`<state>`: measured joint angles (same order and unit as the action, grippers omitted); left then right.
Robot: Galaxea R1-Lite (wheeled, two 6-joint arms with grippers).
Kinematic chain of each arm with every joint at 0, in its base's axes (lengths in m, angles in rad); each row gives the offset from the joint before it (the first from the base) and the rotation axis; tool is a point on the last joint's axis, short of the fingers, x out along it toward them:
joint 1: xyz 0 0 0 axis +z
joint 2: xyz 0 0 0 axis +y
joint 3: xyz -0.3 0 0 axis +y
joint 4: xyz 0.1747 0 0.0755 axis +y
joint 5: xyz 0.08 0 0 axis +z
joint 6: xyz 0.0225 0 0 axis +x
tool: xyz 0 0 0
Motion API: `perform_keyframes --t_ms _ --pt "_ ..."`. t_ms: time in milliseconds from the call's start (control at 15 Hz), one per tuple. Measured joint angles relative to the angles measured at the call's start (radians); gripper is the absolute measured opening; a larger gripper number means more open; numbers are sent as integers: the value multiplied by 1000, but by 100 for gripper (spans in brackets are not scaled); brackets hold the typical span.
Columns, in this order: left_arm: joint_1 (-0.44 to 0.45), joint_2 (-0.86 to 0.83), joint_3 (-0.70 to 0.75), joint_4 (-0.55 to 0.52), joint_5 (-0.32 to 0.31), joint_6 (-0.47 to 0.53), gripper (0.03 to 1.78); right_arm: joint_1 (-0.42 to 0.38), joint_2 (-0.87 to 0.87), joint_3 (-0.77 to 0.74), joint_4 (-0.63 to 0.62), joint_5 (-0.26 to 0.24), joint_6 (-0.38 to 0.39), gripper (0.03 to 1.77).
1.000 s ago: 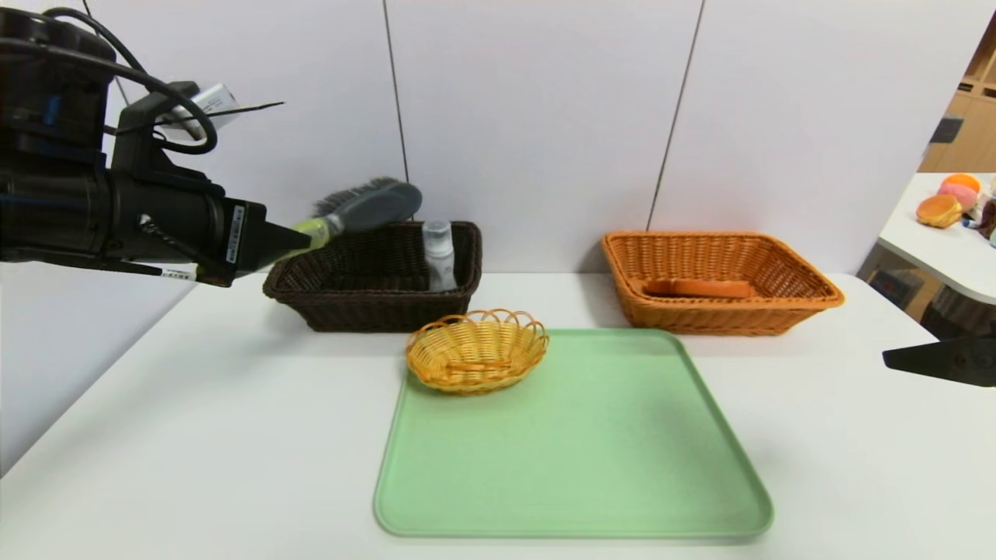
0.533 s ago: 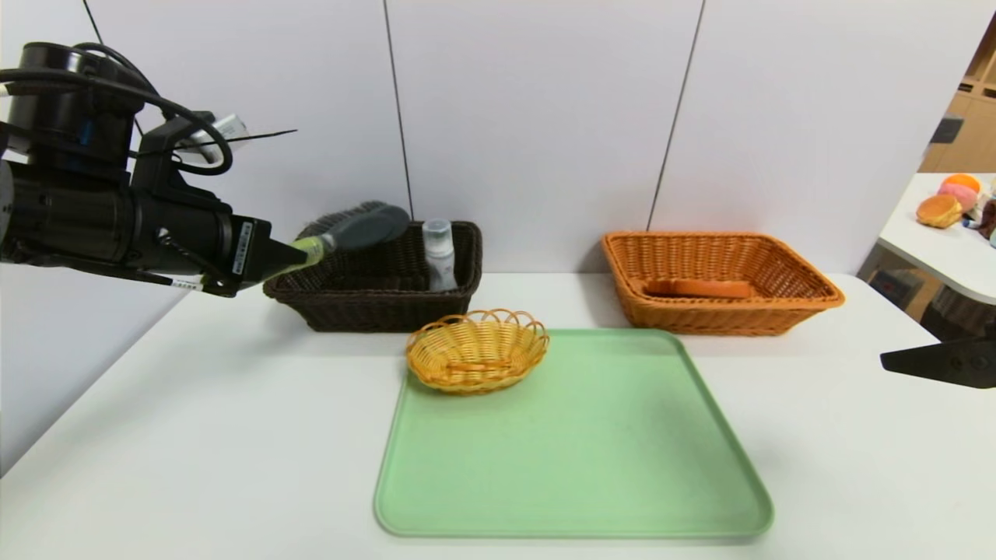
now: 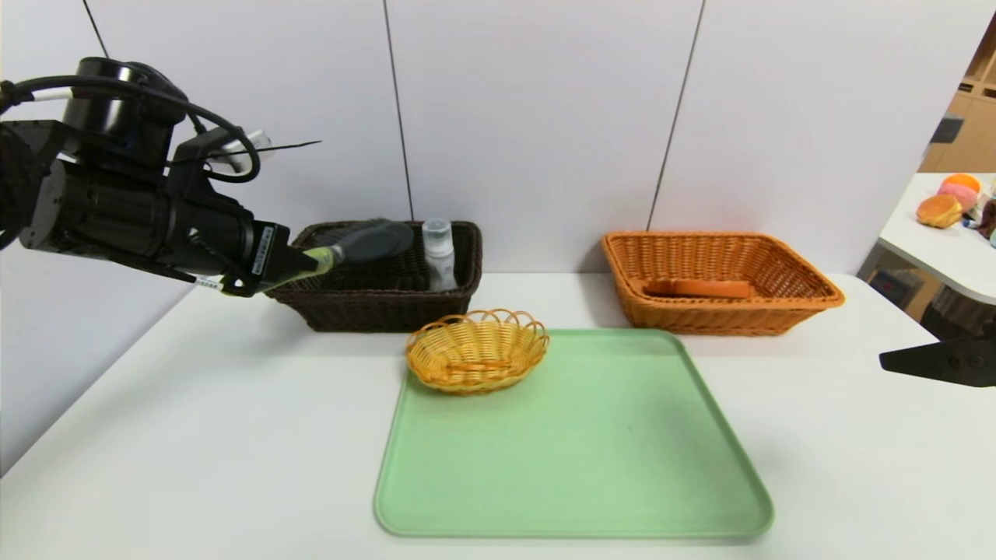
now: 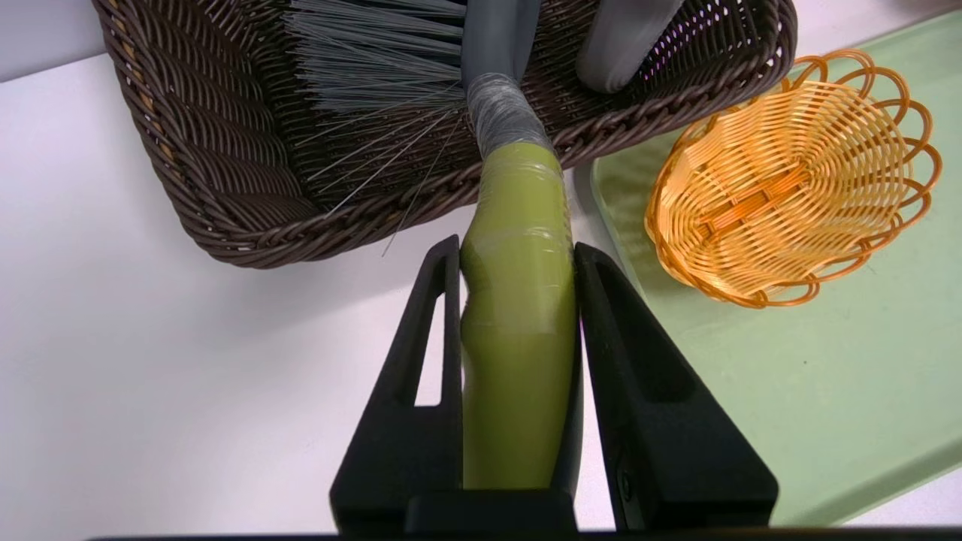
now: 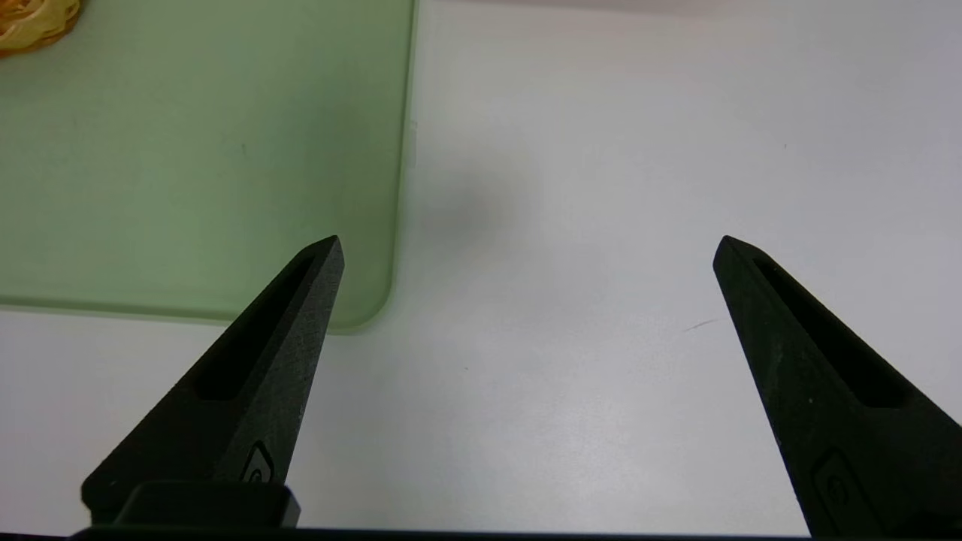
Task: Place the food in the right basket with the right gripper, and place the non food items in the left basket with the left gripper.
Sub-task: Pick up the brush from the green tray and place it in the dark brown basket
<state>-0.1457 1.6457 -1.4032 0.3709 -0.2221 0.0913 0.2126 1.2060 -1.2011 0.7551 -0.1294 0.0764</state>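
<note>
The left end effector [image 4: 517,255] squeezes the green handle of a brush [image 3: 366,243], and the gray brush head hangs over the dark left basket [image 3: 373,299]. The right end effector [image 5: 526,248] waits with its fingers spread wide above the white table [image 3: 194,435], near the green tray [image 3: 576,443]. A small yellow basket [image 3: 477,350] sits on the tray's far corner. Farther back, a bottle [image 3: 439,253] stands in the dark basket, and the orange right basket [image 3: 716,284] holds something orange.
</note>
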Motion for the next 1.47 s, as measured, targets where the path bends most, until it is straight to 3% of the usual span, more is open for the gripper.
perform_keyframes --t_ms 400,933,1000,1067,1200,1267,1467 --pt "0 108 -101 52 13 8 51 -1 5 0 0 0 5 170" --pt "0 155 -126 53 15 8 49 0 22 -1 -2 0 7 170" --pt "0 157 -129 53 14 8 13 0 23 -1 -1 0 8 170" --pt "-1 160 -133 51 15 8 5 0 23 -1 -2 0 7 170" --pt "-1 164 -143 52 15 7 5 0 24 -1 -2 0 8 170" --pt "-1 166 -147 53 16 7 10 0 24 -1 -2 0 8 170" --pt "-1 169 -153 53 19 6 61 0 24 0 -1 0 8 170"
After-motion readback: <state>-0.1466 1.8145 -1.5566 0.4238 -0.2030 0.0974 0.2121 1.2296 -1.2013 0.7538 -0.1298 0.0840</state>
